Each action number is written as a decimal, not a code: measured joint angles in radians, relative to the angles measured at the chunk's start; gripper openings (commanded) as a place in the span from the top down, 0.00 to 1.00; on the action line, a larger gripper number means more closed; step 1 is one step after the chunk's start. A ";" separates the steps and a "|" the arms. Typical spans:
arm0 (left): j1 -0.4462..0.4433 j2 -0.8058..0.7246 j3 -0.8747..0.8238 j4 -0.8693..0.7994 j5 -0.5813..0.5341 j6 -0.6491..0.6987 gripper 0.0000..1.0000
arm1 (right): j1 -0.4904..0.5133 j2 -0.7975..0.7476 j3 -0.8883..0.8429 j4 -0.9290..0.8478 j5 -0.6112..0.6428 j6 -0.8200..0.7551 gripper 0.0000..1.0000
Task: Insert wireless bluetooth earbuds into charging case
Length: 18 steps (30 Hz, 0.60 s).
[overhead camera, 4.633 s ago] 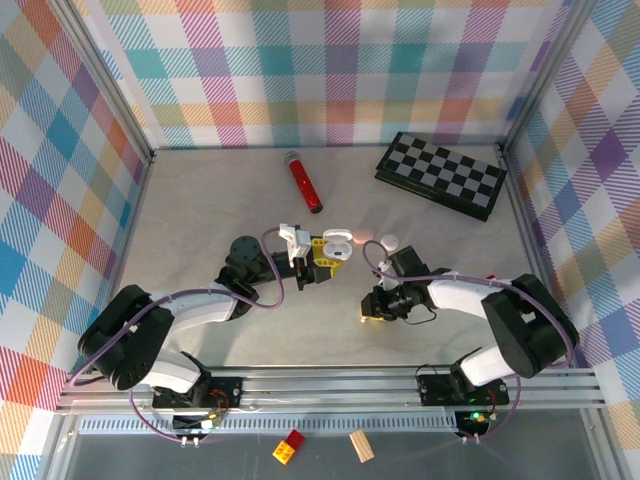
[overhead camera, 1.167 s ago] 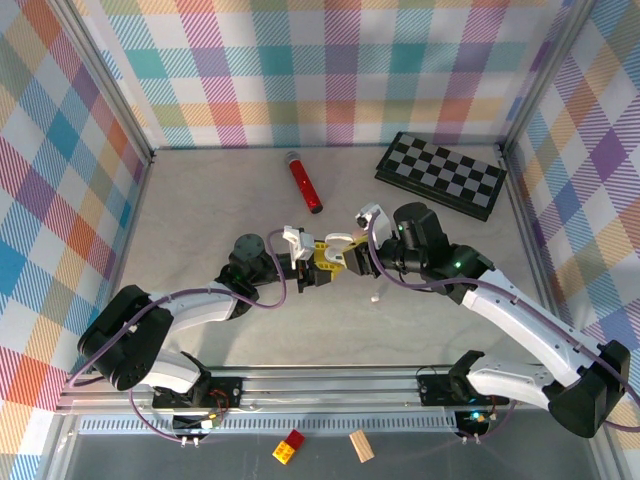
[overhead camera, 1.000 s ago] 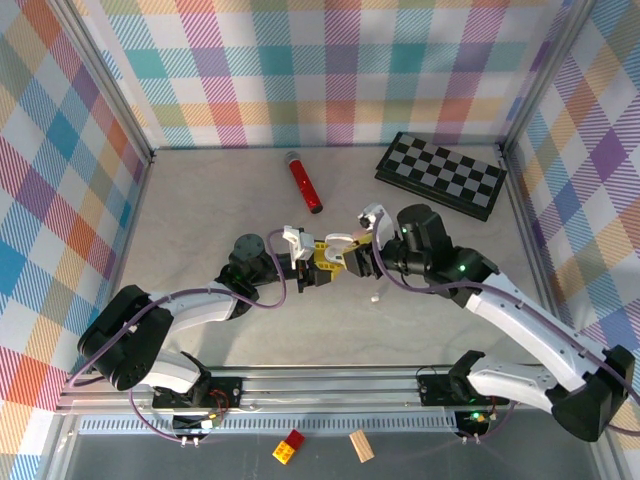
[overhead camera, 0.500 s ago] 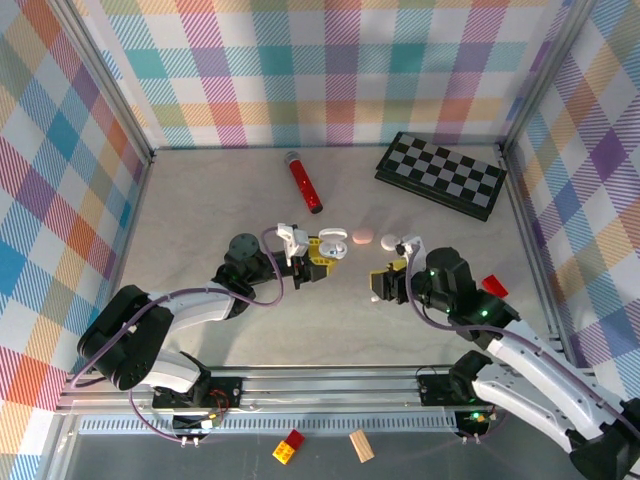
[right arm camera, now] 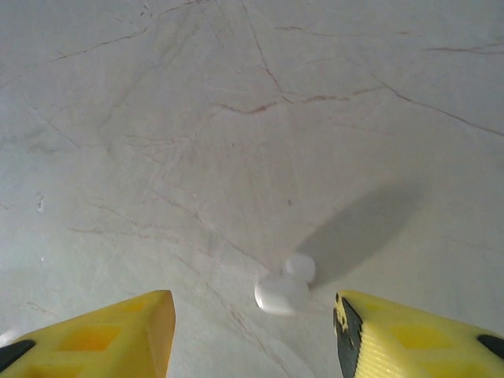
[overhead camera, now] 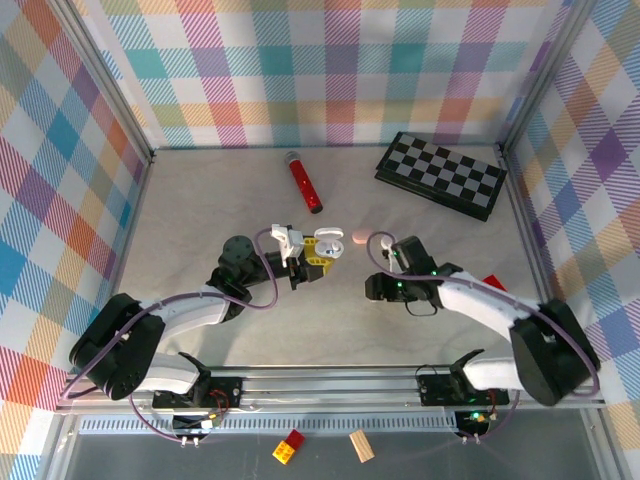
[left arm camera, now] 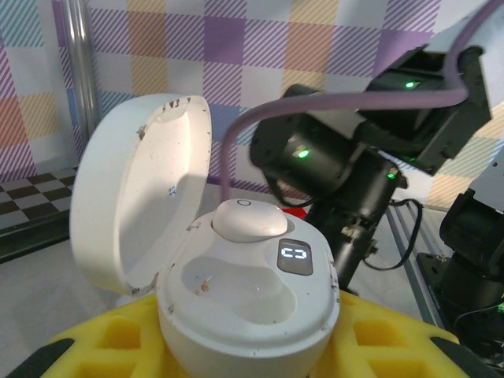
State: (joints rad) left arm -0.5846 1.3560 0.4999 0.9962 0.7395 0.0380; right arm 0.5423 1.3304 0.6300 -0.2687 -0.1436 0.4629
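**Loose bud off-centre between spread fingers; one socket waiting**

The right gripper (right arm camera: 253, 319) hangs low over the table (right arm camera: 236, 94) with its yellow fingers (right arm camera: 409, 339) apart and nothing between the pads. A loose earbud (right arm camera: 285, 287) lies on the marble. In the wrist view it sits at about 1 o'clock from the gap's middle, nearer the right-hand finger than the other.

The left gripper (overhead camera: 310, 258) is clamped on the base of the charging case (left arm camera: 248, 303) and holds it off the table with the lid (left arm camera: 142, 201) swung back. A seated earbud (left arm camera: 250, 220) fills the far socket. The near socket (left arm camera: 236, 283) is bare. From above, the right gripper sits at about 4 o'clock from the case, and a closed pink case (overhead camera: 360, 237) lies at about 3 o'clock from it.

The step in hand looks like the pick of the second bud, and the risks follow from that:

- The bud is tiny, smooth and off-centre, so one finger would reach it first and could flick it away across the slick marble.
- Closing too high would pinch its rounded top and squirt it out.
- A grasp at a skewed angle would leave it misaligned with the shaped socket, so it would sit proud or tip out.
- Pressing it in hard could twist the case in the left grip or jolt the seated bud loose.
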 measured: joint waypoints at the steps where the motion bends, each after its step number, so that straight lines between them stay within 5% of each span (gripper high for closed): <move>1: 0.000 0.000 0.000 0.000 0.000 0.000 0.65 | 0.000 0.031 0.016 0.003 -0.005 -0.002 0.42; 18: 0.040 -0.013 -0.024 0.008 -0.009 -0.015 0.65 | 0.002 0.120 0.017 0.032 -0.069 -0.014 0.43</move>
State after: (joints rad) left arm -0.5442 1.3430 0.4763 1.0042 0.7303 0.0227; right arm 0.5446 1.4502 0.6472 -0.2367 -0.2127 0.4484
